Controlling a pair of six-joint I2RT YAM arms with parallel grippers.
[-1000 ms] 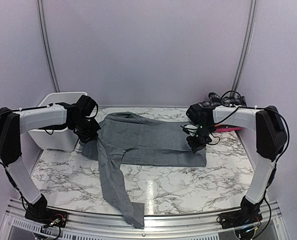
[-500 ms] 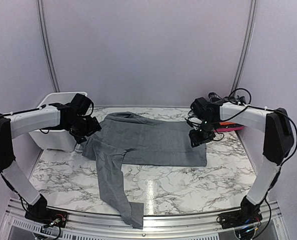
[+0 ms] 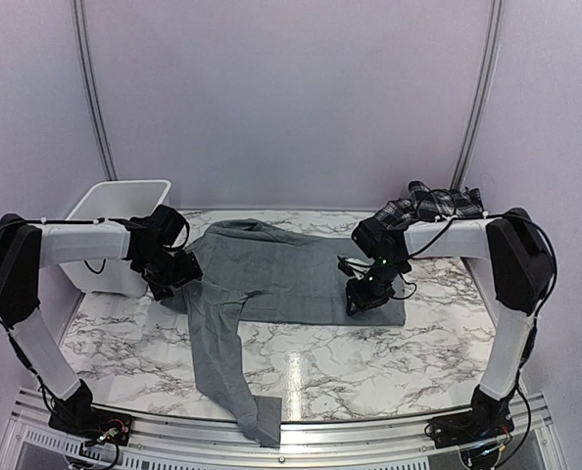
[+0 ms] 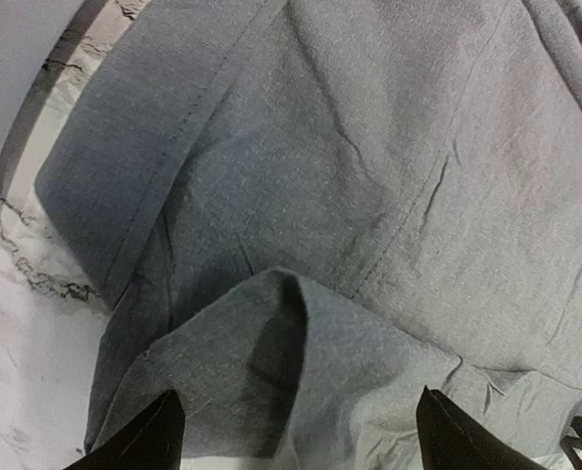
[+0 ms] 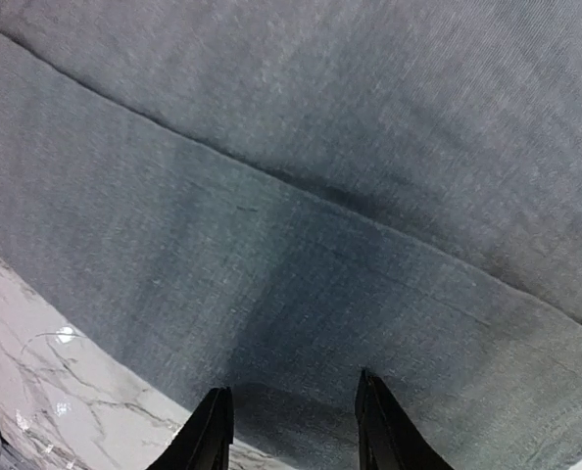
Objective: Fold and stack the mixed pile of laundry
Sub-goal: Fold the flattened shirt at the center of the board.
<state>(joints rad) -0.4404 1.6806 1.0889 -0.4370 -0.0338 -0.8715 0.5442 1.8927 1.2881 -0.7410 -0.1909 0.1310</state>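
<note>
Item 1: grey long-sleeved shirt. I am seeing it lying spread flat on the marble worktop. Its body is running across toward the right, and a sleeve is trailing down to the near edge.

Item 2: left hand. It is hovering over the left, shoulder end of the shirt. Its fingers are standing wide with nothing between them, and a raised fold of grey cloth is lying just beyond the tips.

Item 3: right hand. It is hanging low over the right end of the shirt's body, near its front edge. The gap is narrow and it is gripping nothing. I cannot tell whether the tips are touching the cloth.

Item 4: plaid piece. It is sitting bunched at the far right, behind the right arm.

Item 5: white basket. It is standing at the far left, near the left hand.
</note>
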